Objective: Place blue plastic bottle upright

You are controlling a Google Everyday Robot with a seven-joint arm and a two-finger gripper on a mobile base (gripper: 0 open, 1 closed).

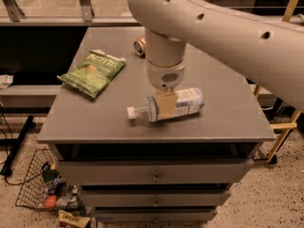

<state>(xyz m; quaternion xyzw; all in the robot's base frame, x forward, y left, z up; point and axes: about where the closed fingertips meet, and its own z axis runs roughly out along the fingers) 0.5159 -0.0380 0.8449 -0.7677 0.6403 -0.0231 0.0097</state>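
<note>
The blue plastic bottle (187, 101) lies on its side on the grey cabinet top (228, 122), near the front edge. It is clear, with a pale blue-and-white label, and its white cap (130, 112) points left. My gripper (166, 101) comes straight down from the big white arm (213, 27) and straddles the bottle's middle. The near finger (166, 104) lies flat against the bottle's front side; the far finger is hidden behind it. The jaws look closed on the bottle, which still rests on the top.
A green chip bag (92, 72) lies at the left of the top. A gold-brown can (139, 45) lies at the back, partly behind the arm. Drawers are below the front edge. A wire basket (38, 184) with litter sits on the floor at lower left.
</note>
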